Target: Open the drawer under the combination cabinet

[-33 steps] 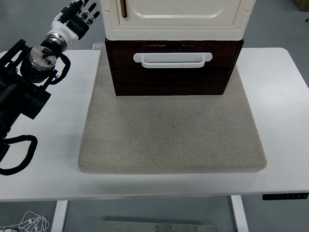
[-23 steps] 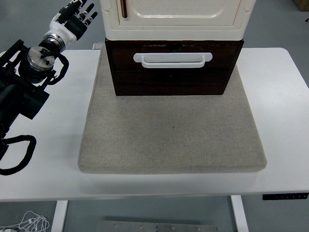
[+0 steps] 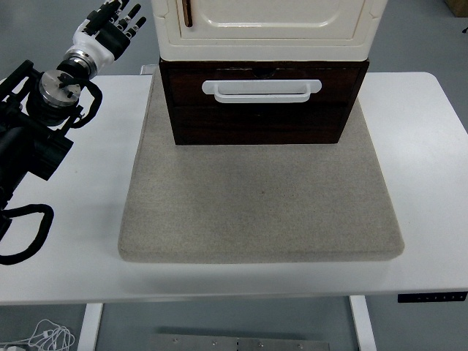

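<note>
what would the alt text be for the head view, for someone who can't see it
A dark brown drawer with a white handle sits closed beneath a cream cabinet on a grey mat covering a white table. The robot's left hand, fingers open, is raised at the upper left beside the cabinet, touching nothing.

The drawer (image 3: 263, 110) front is dark, faintly glossy wood grain with a smooth white plastic handle (image 3: 261, 90), set beneath a glossy cream cabinet (image 3: 267, 29) at 12 o'clock, on a matt, rough-textured grey cloth mat (image 3: 262, 205) over the smooth white desk (image 3: 424, 190).
</note>
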Action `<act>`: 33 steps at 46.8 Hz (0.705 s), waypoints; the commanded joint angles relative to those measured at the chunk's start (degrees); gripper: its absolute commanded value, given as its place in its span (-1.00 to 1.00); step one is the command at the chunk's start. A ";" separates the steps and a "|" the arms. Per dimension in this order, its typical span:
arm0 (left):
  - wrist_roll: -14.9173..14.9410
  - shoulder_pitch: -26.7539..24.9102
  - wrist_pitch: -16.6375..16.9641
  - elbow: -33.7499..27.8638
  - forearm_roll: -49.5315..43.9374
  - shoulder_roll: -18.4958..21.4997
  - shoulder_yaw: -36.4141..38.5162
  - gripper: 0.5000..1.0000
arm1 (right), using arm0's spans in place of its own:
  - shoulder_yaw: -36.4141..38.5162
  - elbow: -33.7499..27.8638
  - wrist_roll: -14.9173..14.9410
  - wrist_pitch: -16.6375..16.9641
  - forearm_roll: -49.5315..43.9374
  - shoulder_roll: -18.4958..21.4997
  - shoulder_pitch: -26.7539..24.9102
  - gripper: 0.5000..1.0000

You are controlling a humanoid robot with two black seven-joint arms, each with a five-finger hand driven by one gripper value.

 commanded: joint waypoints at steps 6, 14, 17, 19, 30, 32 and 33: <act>0.06 -0.42 0.05 0.05 -0.02 1.16 0.04 1.00 | 0.00 0.00 0.00 0.00 0.00 0.00 0.00 0.70; 0.06 -0.42 -0.04 0.58 0.33 2.21 0.04 1.00 | 0.00 0.00 0.00 0.00 0.00 0.00 0.00 0.70; 0.06 -0.51 -0.13 0.58 0.33 2.48 0.04 1.00 | 0.00 0.00 0.00 0.00 0.00 0.00 0.00 0.70; 0.06 -0.77 -0.04 0.58 0.59 2.91 0.04 1.00 | 0.00 0.00 0.00 0.00 0.00 0.00 0.00 0.70; -2.83 -4.11 2.41 0.58 0.68 6.25 0.04 1.00 | 0.00 0.00 0.00 0.00 0.00 0.00 0.00 0.70; -3.19 -4.81 3.56 0.32 0.51 7.22 0.04 1.00 | 0.00 0.00 0.00 0.00 0.00 0.00 0.00 0.70; -3.28 -5.08 3.74 0.14 0.51 7.75 -0.05 1.00 | 0.00 0.00 0.00 0.00 0.00 0.00 0.00 0.70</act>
